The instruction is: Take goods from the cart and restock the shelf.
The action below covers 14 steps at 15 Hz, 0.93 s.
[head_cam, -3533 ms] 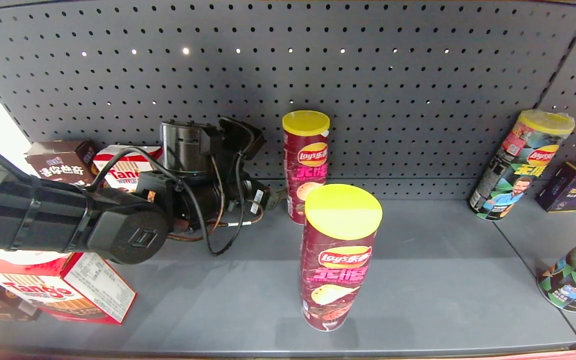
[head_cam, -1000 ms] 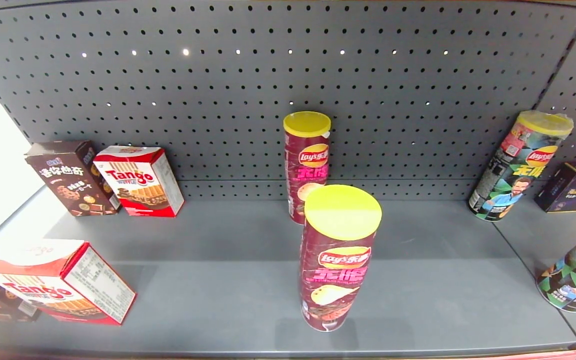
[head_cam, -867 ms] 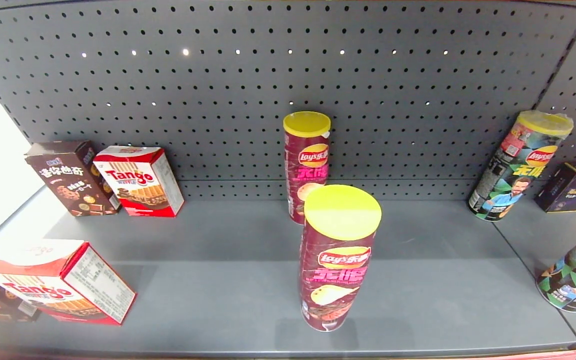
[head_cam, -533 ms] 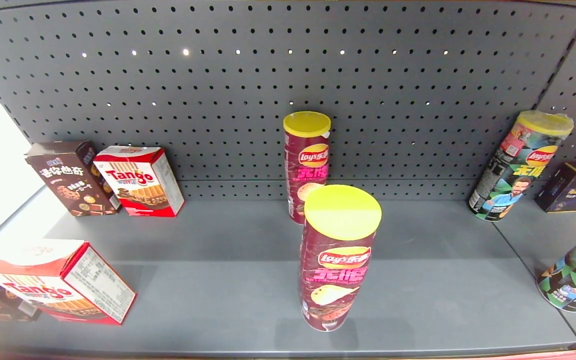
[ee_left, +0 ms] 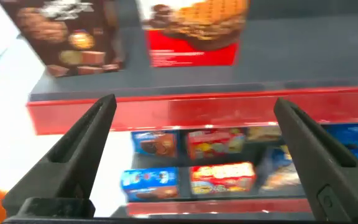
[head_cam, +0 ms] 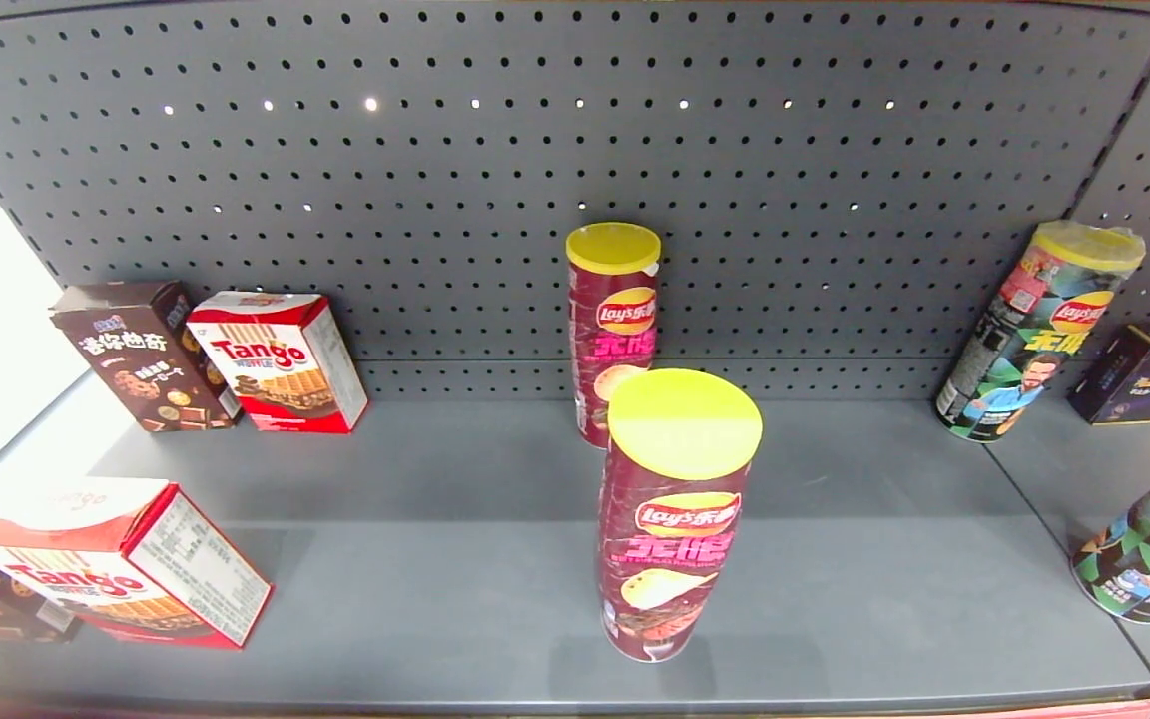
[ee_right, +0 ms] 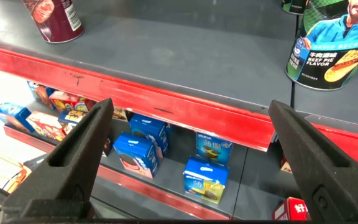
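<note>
Retreat of our left claw [ee_left: 194, 106] from the shelf [head_cam: 495, 559] leaves the red wafer box [head_cam: 281, 359] standing at its back; that claw and our right claw [ee_right: 191, 107] gape empty, so we judge the cart next.

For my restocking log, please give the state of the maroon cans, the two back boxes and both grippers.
front maroon can: upright, lid on
back maroon can: upright, lid on
back red box: upright, closed
brown box: upright, closed
left gripper: fingers open, empty
right gripper: fingers open, empty
</note>
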Motion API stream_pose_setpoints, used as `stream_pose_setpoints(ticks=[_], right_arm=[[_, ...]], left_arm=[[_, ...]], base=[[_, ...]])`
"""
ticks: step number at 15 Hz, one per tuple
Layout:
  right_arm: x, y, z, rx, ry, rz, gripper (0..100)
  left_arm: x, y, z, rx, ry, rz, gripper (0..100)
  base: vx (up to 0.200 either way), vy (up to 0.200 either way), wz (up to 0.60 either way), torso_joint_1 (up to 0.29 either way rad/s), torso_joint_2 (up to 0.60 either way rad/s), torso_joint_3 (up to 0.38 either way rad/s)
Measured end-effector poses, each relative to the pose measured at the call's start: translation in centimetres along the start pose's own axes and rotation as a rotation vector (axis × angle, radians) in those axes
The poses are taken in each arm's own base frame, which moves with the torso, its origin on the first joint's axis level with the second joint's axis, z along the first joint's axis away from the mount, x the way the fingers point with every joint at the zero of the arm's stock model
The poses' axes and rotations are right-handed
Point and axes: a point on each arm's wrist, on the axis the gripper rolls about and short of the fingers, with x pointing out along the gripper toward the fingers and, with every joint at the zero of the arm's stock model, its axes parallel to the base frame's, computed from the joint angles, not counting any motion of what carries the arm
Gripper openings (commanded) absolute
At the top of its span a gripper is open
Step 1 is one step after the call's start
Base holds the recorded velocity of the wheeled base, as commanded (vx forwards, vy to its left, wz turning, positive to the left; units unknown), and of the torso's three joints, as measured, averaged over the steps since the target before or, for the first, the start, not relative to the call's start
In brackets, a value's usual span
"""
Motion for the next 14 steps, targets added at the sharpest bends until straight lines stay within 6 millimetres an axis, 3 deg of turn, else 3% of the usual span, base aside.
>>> stream_pose_setpoints(ticks=[8,10,14], right_arm=[[0.0,0.0,0.2,-0.006,-0.009,0.013,100],[-0.2,0.0,2.4,-0.003,-0.039,0.018,100],[0.9,0.1,10.2,-0.032,-0.036,0.1,100]], left_arm=[[0.0,0.0,0.0,-0.003,0.002,-0.006,100],[0.0,0.0,0.0,-0.003,0.001,-0.004,100],[0.0,0.0,0.0,-0.003,0.001,-0.003,100]], base=[[0.0,0.0,0.0,0.0,0.0,0.0],[0.0,0.0,0.0,0.0,0.0,0.0],[0.0,0.0,0.0,0.0,0.0,0.0]])
